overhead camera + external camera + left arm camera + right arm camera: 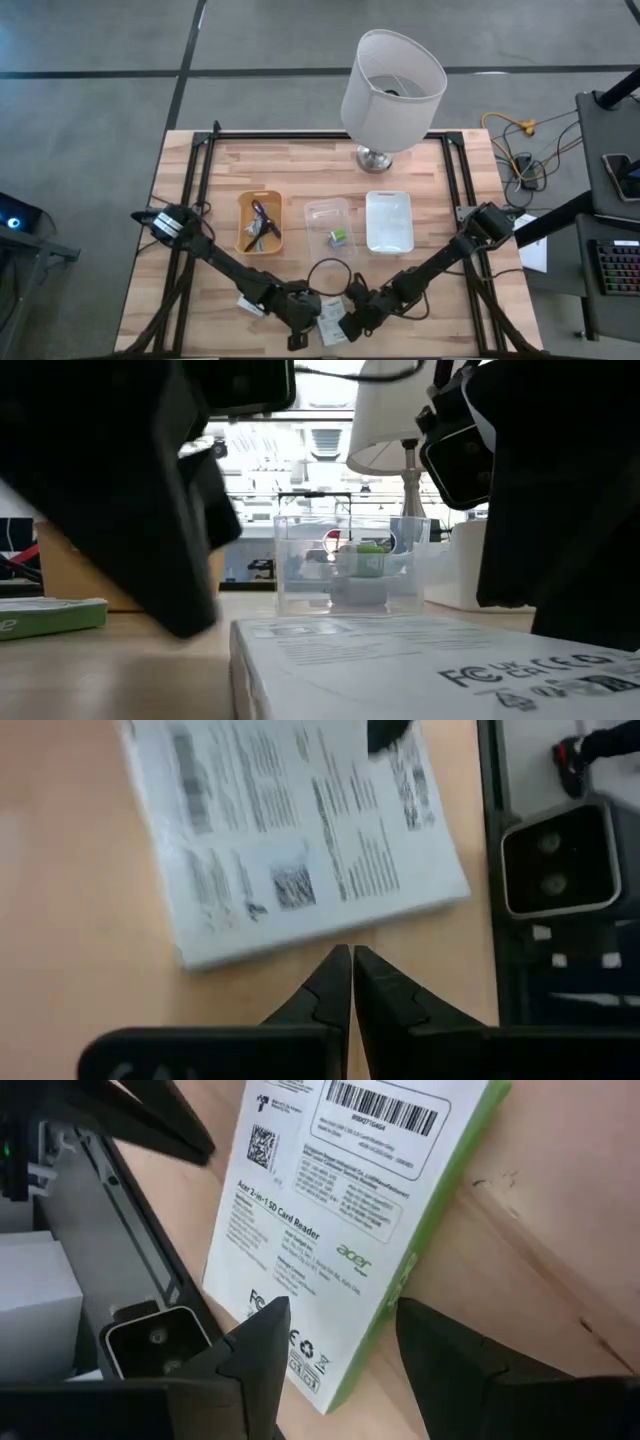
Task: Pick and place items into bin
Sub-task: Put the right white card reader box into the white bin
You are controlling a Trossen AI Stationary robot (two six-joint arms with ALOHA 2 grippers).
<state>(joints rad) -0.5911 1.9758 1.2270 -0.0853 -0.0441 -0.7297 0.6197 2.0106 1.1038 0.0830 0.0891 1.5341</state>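
Box: white printed box (330, 1230) lies flat at the table's near edge, between both grippers.
Right gripper (335, 1342): jaws spread, straddling its end, likely to grasp.
Left gripper (351, 982): jaws pressed together, just beside it.
Bin: clear bin (328, 222) mid-table, farther back, holds a green block (339, 236).

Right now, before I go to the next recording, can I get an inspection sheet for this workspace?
Surface: wooden table, black frame rails down both sides.
Job's things: white-and-green card reader box at the near edge; second white printed box beside it. Yellow bin holds a purple-black plier-like tool and other small pieces; clear bin holds a green-and-white block; white bin shows nothing inside.
Clutter: table lamp at the far edge.
Grippers: left gripper shut, beside the white printed box; right gripper open, over the card reader box.
Cables: thin black cable looped near the grippers; yellow cord on the floor.
Surroundings: desk with keyboard to the right.
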